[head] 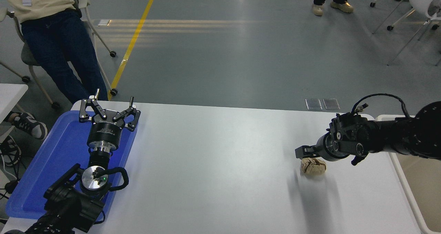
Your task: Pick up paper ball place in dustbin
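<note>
Low over the table (213, 165), right gripper (303, 152) hangs just above the paper ball (313, 166); jaw state unreadable. Ball on table, near dustbin (396, 165). Left gripper (109, 110) spread wide over blue tray (51, 158).

Small white print sits on the left gripper (109, 112) body, over the table's left edge, too small to read.

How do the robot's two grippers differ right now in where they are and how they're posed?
The left gripper is parked over the blue tray, fingers spread open and pointing away from the camera; the right gripper points nearly straight down, right at the paper ball. The left has nothing near its fingers; the right's opening can't be judged. Both are black.
</note>
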